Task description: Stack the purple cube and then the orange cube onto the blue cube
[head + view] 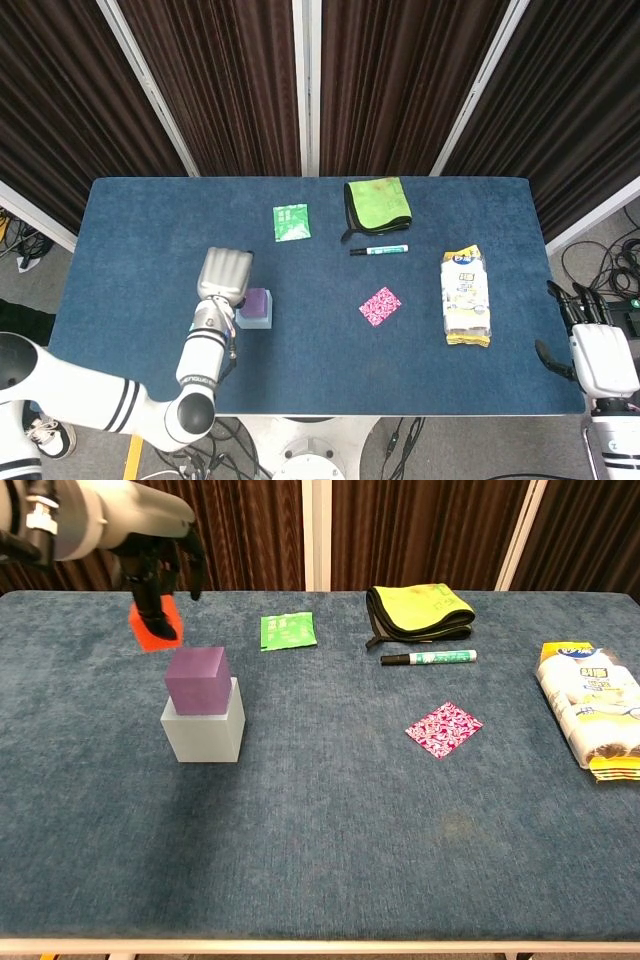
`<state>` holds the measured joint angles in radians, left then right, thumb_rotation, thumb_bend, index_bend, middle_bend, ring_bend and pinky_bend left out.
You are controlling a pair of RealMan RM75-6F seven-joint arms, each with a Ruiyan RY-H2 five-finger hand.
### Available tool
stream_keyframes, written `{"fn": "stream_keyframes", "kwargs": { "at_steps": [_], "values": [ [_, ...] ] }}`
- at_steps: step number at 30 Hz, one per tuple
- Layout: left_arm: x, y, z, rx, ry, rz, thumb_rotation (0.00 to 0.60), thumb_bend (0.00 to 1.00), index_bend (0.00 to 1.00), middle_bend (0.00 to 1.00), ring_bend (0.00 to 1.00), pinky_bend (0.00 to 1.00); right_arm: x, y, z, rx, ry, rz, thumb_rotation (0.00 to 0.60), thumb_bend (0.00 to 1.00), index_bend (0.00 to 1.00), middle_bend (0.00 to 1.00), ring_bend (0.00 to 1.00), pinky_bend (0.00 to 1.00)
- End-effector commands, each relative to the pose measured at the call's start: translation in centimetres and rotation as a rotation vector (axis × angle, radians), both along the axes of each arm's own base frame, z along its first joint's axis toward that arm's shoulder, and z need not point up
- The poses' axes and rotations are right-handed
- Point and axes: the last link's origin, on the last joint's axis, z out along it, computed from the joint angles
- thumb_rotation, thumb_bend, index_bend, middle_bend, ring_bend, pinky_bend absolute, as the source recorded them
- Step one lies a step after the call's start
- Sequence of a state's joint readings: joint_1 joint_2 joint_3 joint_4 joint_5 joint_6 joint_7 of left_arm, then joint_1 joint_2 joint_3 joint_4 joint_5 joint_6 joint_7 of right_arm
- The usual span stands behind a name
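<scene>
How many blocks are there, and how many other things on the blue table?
Cubes: 3, namely purple cube, pale blue cube, orange cube
Other things: 5, namely green packet, green cloth, marker pen, pink patterned square, snack bag
Total: 8

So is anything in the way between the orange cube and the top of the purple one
Nothing visible. The left hand holds the orange cube in the air just up and left of the purple cube, whose top is bare.

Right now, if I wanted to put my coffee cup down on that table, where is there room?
The near strip of the blue table in front of the pink patterned square is bare, as is the stretch between the cube stack and that square. Crowded: the back middle with green sachet, green cloth, marker; the snack pack at right.
</scene>
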<state>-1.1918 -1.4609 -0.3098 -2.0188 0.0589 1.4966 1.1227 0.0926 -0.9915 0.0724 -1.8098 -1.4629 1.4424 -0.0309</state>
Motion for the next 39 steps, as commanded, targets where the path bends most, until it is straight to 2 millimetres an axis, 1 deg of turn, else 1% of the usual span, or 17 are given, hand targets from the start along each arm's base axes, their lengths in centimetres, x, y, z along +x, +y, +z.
{"fn": "stream_keyframes", "kwargs": {
  "at_steps": [1,7,14,18,21,29,34,39],
  "values": [
    [0.5,-0.2,-0.6,-0.007,-0.01,-0.005,0.6,0.28,0.43,0.65,0.46,0.49,0.0,0.0,0.1,-0.001,-0.003,-0.001,0.6,0.27,0.02,0.17,0.0,0.0],
    [0.8,-0.3,-1.6,-0.019,-0.006,-0.005,0.6,0.28,0.43,0.65,0.46,0.49,0.0,0.0,0.1,0.001,-0.001,-0.002,0.6,0.27,0.02,0.17,0.0,0.0],
    [1.3,-0.1,-1.4,-0.01,-0.016,0.017,0.6,0.28,0.43,0.65,0.46,0.49,0.0,0.0,0.1,-0.001,-0.001,-0.005,0.6,0.27,0.02,0.17,0.0,0.0],
    [1.7,-0.4,-1.4,-0.014,-0.02,0.011,0.6,0.28,0.43,0.65,0.46,0.48,-0.1,0.1,0.1,-0.002,-0.003,-0.004,0.6,0.27,0.02,0.17,0.0,0.0],
    [2.0,-0.9,-1.5,-0.025,-0.028,-0.008,0.6,0.28,0.43,0.65,0.46,0.48,0.0,0.1,0.1,0.001,-0.005,-0.007,0.6,0.27,0.02,0.17,0.0,0.0],
    [2.1,-1.9,-3.0,-0.063,0.007,-0.118,0.6,0.28,0.43,0.65,0.46,0.48,-0.1,0.1,0.2,0.002,-0.006,-0.014,0.6,0.27,0.02,0.17,0.0,0.0],
    [2.0,-1.9,-3.4,-0.059,0.019,-0.163,0.6,0.28,0.43,0.65,0.46,0.47,-0.1,0.0,0.3,0.001,-0.008,-0.016,0.6,0.27,0.02,0.17,0.0,0.0],
    [1.8,-1.7,-3.2,-0.058,0.029,-0.163,0.6,0.28,0.43,0.65,0.46,0.46,-0.1,0.1,0.3,0.001,-0.009,-0.018,0.6,0.27,0.02,0.18,0.0,0.0]
  ]
}}
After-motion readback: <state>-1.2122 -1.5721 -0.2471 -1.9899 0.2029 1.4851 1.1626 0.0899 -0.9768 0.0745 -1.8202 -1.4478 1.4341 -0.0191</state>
